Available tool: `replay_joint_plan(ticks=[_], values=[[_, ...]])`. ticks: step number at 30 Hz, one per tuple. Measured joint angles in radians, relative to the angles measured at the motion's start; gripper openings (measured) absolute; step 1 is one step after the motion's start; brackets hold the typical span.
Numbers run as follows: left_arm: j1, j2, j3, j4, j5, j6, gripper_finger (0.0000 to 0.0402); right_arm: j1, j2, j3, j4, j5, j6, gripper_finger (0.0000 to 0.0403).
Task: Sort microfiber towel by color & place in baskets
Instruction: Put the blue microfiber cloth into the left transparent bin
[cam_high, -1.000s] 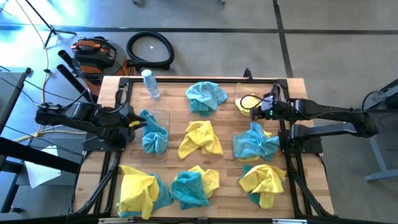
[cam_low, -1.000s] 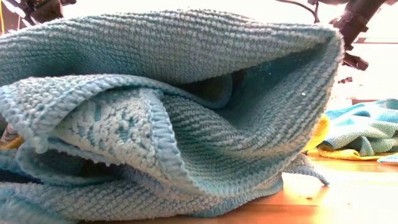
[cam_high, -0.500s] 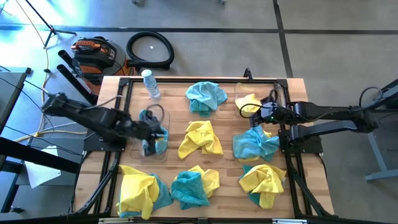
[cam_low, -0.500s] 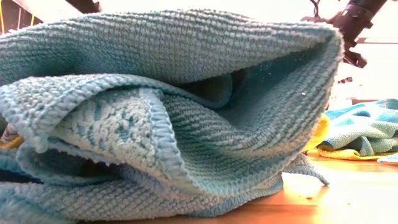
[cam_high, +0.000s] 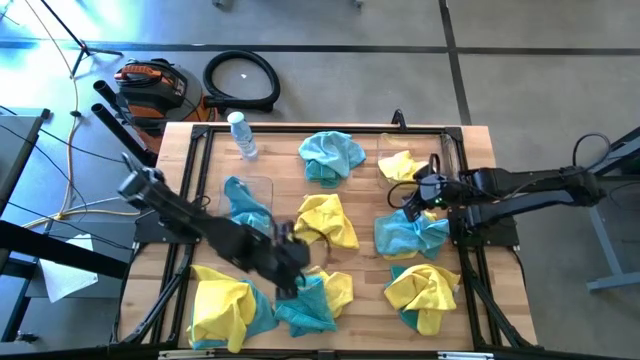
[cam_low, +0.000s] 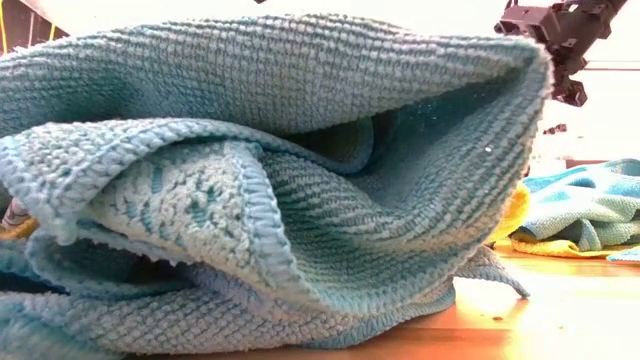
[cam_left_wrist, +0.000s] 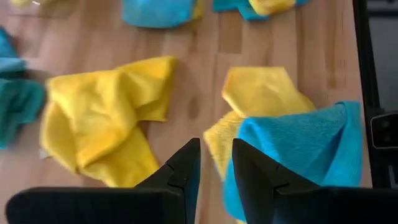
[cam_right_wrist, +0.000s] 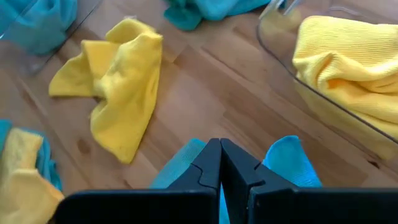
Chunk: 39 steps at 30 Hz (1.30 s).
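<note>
Yellow and teal or light blue microfiber towels lie scattered on the wooden table (cam_high: 365, 265). The left basket (cam_high: 262, 185) holds a teal towel (cam_high: 247, 212). The right basket (cam_high: 385, 150) holds a yellow towel (cam_high: 400, 165). My left gripper (cam_high: 293, 277) hangs open over the table's middle, above a teal-and-yellow towel (cam_high: 315, 300) near the front edge. In the left wrist view the left gripper (cam_left_wrist: 216, 144) has nothing between its fingers. My right gripper (cam_high: 410, 197) is shut and empty, between the right basket (cam_right_wrist: 280, 56) and a blue towel (cam_high: 410, 232).
A clear water bottle (cam_high: 241, 135) lies at the far left corner. More towels lie at the far middle (cam_high: 332, 155), the centre (cam_high: 322, 222), the near left (cam_high: 228, 310) and the near right (cam_high: 422, 290). One teal towel (cam_low: 270, 180) fills the low view.
My left gripper has swept from the left basket toward the table's right and near edge, and now hangs over the middle near towel; the teal towel stays in that basket. My right gripper has swung slightly toward the near edge, off the right basket, staying shut.
</note>
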Motion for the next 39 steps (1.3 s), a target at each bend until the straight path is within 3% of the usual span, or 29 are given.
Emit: replay_joint_plan(ticks=[8, 17, 32, 39], values=[[-0.047, 0.201, 0.15, -0.019, 0.086, -0.006, 0.0083, 0.055, 0.0, 0.0, -0.001, 0.0, -0.017, 0.0], [-0.078, 0.294, 0.163, -0.043, 0.16, -0.118, 0.0083, 0.091, 0.0, 0.0, -0.001, 0.0, -0.024, 0.0], [-0.075, 0.304, 0.163, -0.114, 0.093, -0.261, 0.0083, 0.093, 0.0, 0.0, -0.001, 0.001, -0.024, 0.0], [-0.07, 0.307, 0.145, -0.095, 0.127, -0.262, 0.0083, 0.092, 0.0, 0.0, -0.001, 0.001, -0.025, 0.0]])
